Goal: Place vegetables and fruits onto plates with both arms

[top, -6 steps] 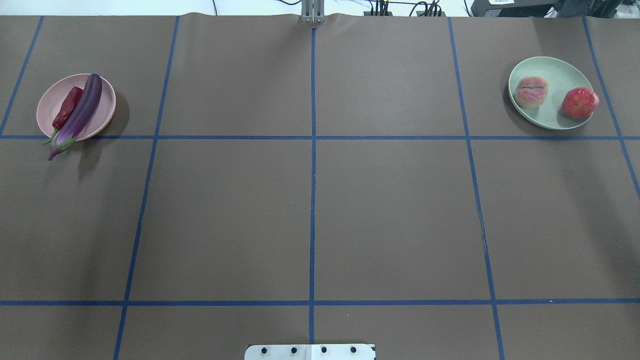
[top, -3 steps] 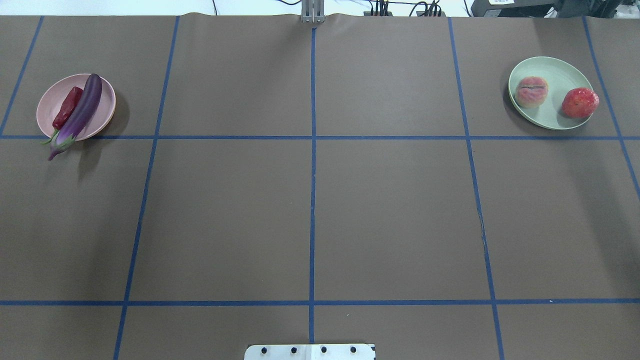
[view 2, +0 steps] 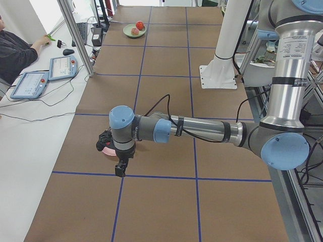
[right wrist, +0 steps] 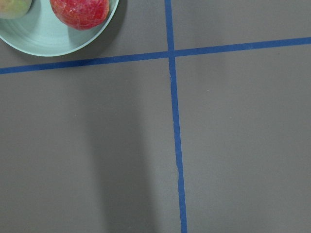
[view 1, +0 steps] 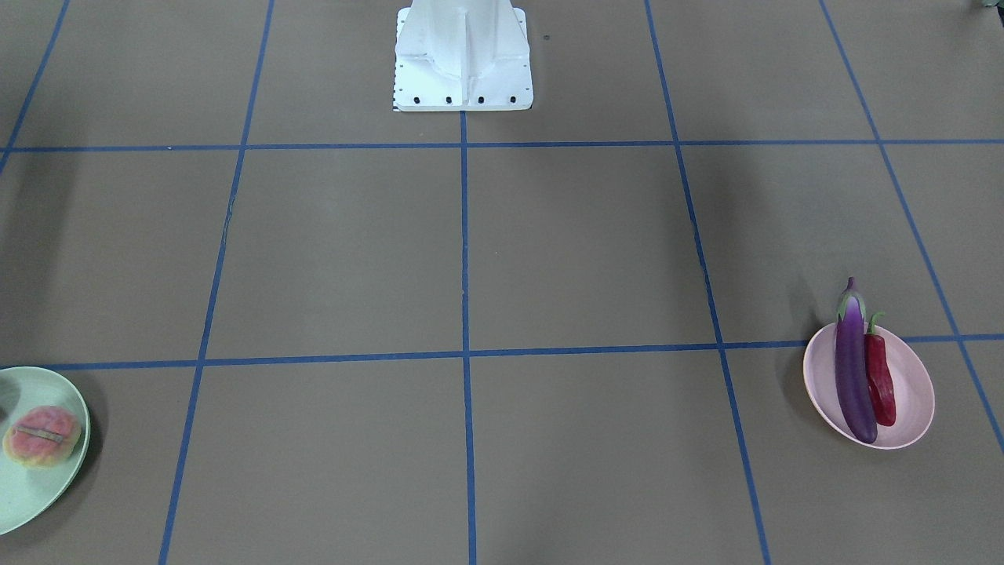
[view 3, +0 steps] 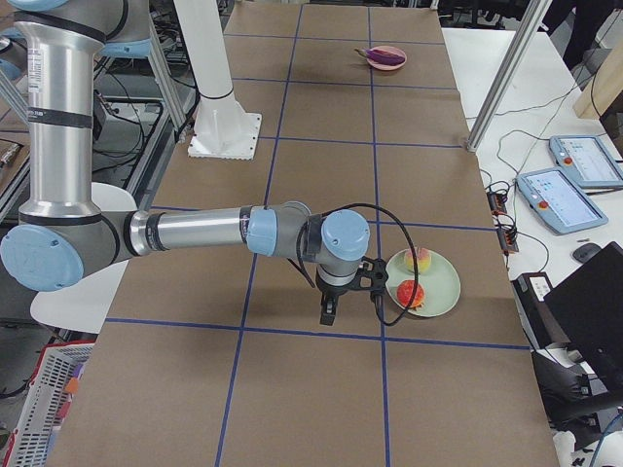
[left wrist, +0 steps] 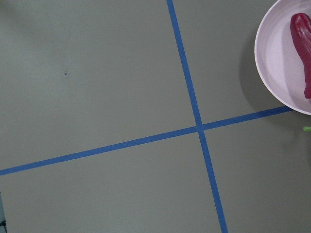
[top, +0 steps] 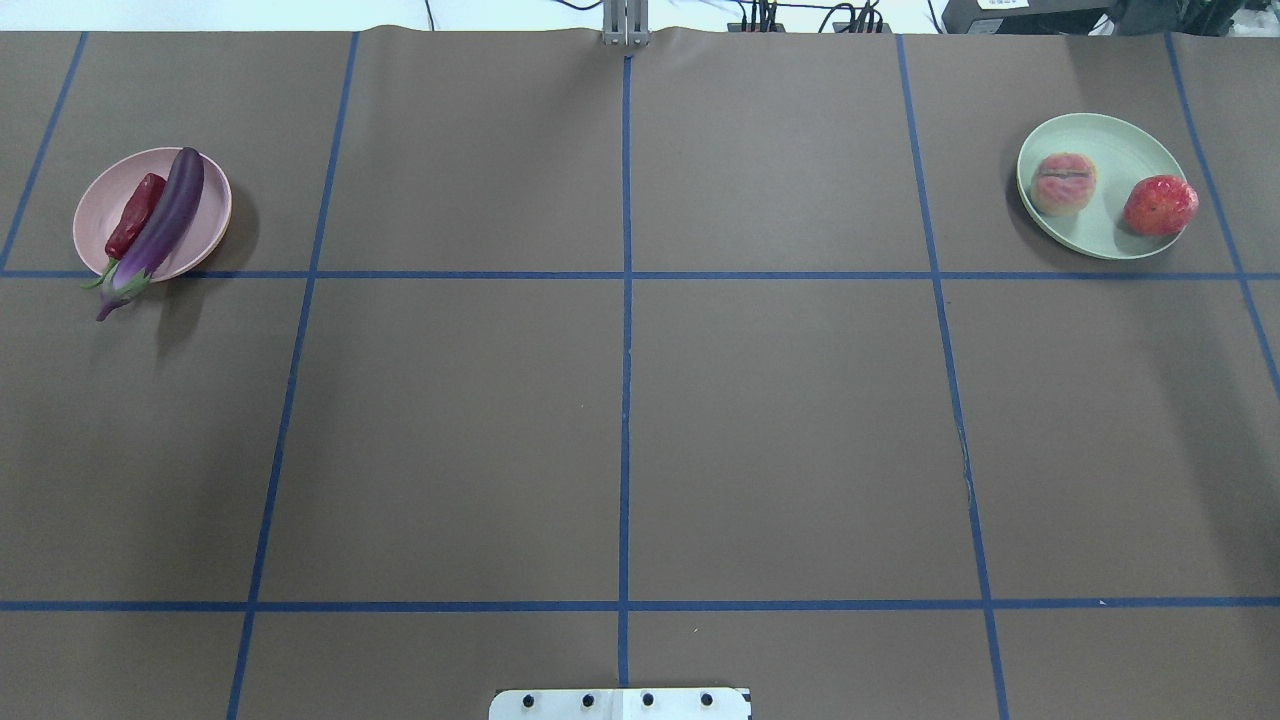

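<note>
Nothing moved; pink plate (top: 95, 225) on blue-taped brown table (top: 800, 430)

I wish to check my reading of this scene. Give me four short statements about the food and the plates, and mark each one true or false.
1. The eggplant and the chili share the pink plate. True.
2. The peach lies on the bare table. False: the peach lies on the green plate.
3. The pomegranate sits on the green plate, near its rim. True.
4. The eggplant lies fully inside the pink plate. False: its calyx end sticks out over the rim.
</note>
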